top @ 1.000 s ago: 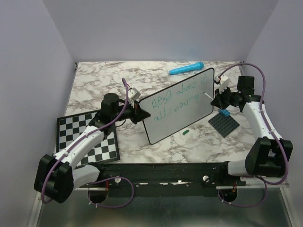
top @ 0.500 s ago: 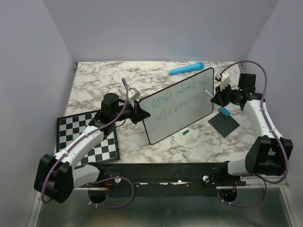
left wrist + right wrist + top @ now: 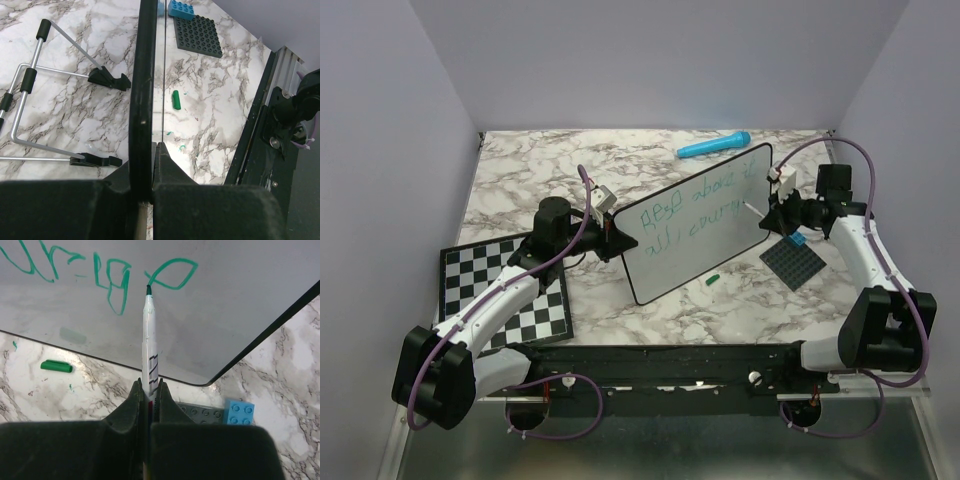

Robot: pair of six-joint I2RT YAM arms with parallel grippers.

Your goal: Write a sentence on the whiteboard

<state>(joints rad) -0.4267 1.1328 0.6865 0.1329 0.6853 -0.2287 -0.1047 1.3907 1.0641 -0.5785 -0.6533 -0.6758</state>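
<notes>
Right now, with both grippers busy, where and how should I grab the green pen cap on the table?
Grip the green cap at mid-length, jaws across its narrow width, coming straight down. It lies flat on the marble table, a short cylinder clear of the whiteboard, so a top approach likely suits.

The right gripper [image 3: 149, 386] has its two fingers pressed together on a white marker [image 3: 149, 335] that points up at the whiteboard [image 3: 240, 285]. Its green tip is at the end of a loop of the green sentence [image 3: 116, 287]; if it touches, I cannot tell. Under the board's black rim, a green cap [image 3: 56, 366] lies on the marble table [image 3: 280, 375]. At the right, a blue brick [image 3: 239, 412] is on the edge of a grey studded plate [image 3: 200, 412]
</notes>
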